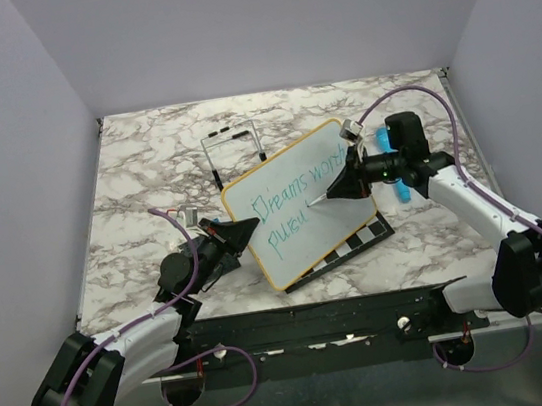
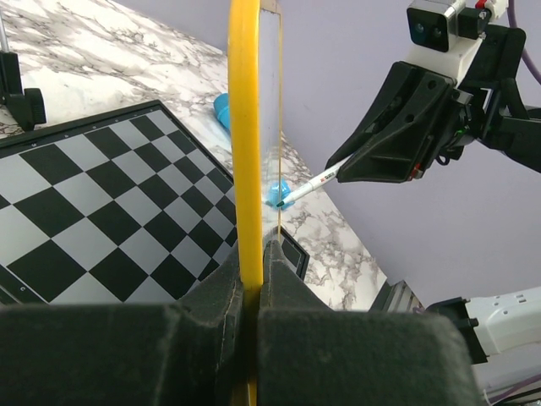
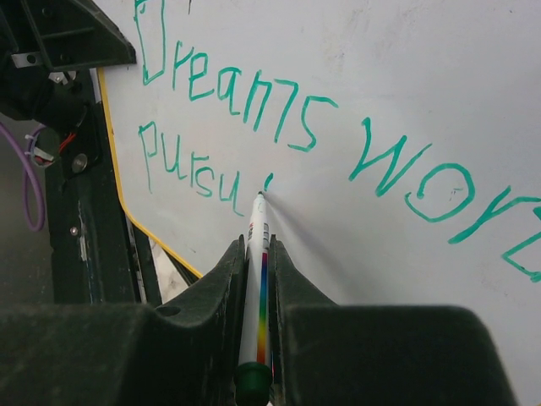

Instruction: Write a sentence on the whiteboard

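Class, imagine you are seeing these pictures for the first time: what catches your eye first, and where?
The tilted whiteboard at mid-table, with teal writing beginning "Dreams", draws the eye first. The right gripper holds a marker to it after "pursu"; the left gripper clamps its edge, over a chessboard.

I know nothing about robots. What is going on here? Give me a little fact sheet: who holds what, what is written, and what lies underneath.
left gripper: shut on the yellow edge of the whiteboard, holding it up at a tilt
right gripper: shut on a marker, tip at the board
sentence: teal; top line "Dreams wor", running on out of the wrist view; second line "pursu" plus one fresh stroke
marker tip: just right of "pursu"
underneath: a black-and-white chessboard
task: unfinished
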Robot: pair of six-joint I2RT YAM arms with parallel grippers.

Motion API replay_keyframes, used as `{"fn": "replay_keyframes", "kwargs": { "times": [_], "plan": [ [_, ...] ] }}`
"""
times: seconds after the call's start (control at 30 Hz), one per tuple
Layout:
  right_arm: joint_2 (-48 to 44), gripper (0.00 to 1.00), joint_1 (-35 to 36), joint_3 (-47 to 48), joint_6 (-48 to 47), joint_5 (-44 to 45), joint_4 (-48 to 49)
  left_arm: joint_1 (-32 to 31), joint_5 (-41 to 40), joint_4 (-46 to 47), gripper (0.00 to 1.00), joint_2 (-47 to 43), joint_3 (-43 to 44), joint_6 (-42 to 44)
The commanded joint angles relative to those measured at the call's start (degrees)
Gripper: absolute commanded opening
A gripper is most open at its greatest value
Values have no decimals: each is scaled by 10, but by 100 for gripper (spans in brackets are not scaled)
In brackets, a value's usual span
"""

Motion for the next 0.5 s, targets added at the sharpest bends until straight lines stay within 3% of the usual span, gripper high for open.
{"fn": "replay_keyframes", "kwargs": {
  "times": [0.0, 0.47],
  "plan": [
    [6, 1, 0, -4, -6, -12, -6, -3, 6, -3, 0, 6, -5, 48],
    [13, 1, 11, 1, 6, 28, -5, -3, 7, 1, 0, 7, -6, 47]
  ]
}}
